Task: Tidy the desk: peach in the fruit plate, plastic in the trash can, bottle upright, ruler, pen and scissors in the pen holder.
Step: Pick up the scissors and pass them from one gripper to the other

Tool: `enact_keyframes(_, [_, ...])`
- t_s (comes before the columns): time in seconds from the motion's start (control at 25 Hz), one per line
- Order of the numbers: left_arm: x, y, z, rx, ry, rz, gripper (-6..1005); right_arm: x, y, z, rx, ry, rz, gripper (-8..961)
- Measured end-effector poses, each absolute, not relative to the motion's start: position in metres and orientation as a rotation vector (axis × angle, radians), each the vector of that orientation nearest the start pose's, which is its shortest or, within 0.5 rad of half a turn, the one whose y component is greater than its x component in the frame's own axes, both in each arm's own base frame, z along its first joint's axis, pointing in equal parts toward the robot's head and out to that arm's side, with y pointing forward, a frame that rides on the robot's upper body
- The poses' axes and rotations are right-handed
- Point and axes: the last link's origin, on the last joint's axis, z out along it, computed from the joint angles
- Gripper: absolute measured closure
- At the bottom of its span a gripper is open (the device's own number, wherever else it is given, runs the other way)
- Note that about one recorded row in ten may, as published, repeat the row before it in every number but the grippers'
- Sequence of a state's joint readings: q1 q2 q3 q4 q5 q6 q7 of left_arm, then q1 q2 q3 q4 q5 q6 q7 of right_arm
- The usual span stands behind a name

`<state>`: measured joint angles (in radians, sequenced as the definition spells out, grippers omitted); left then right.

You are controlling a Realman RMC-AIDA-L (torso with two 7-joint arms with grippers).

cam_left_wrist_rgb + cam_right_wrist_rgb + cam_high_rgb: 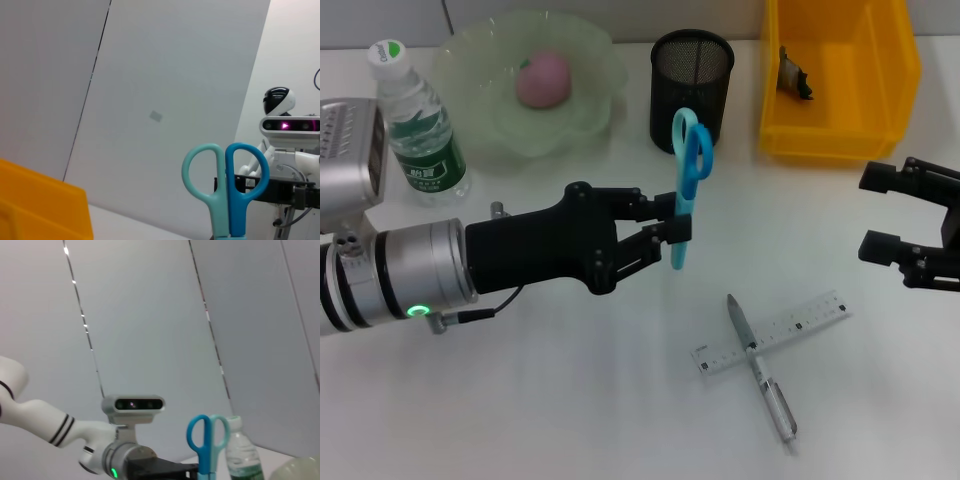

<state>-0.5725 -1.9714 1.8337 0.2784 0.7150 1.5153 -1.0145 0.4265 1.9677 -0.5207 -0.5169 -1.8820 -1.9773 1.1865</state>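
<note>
My left gripper (672,232) is shut on the blue scissors (687,175), held upright with the handles up, above the desk and just in front of the black mesh pen holder (692,85). The scissors' handles (225,187) show at the lower right of the left wrist view and also show in the right wrist view (206,440). The peach (542,80) lies in the green fruit plate (470,70). The bottle (415,125) stands upright at the far left. A ruler (800,325) and a pen (760,368) lie crossed on the desk. My right gripper (895,215) hovers open at the right edge.
A yellow bin (840,90) at the back right holds a crumpled piece of plastic (794,75). The desk surface is white, with open room in front of my left arm.
</note>
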Motion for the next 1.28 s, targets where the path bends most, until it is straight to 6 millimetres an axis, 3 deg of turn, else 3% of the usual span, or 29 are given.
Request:
enact_keyframes(0.56, [-0.201,0.299,-0.059,-2.880,-0.381,-1.214,769,0.255,0.293,0.055,-2.763,0.536,1.220,128])
enact_keyframes(0.96, [-0.197,0.299,-0.062,-2.902,-0.375,-1.210,768,0.248,0.296,0.052,-2.780,0.567,1.244,129])
enact_keyframes(1.2, [-0.198,0.306,-0.060,-2.769,-0.403,-1.255,768,0.250,0.294,0.048,-2.754,0.573,1.254,129])
enact_keyframes(1.28, [-0.203,0.311,-0.065,-2.604,-0.408,-1.262,768,0.252,0.291,0.044,-2.733,0.554,1.258,129])
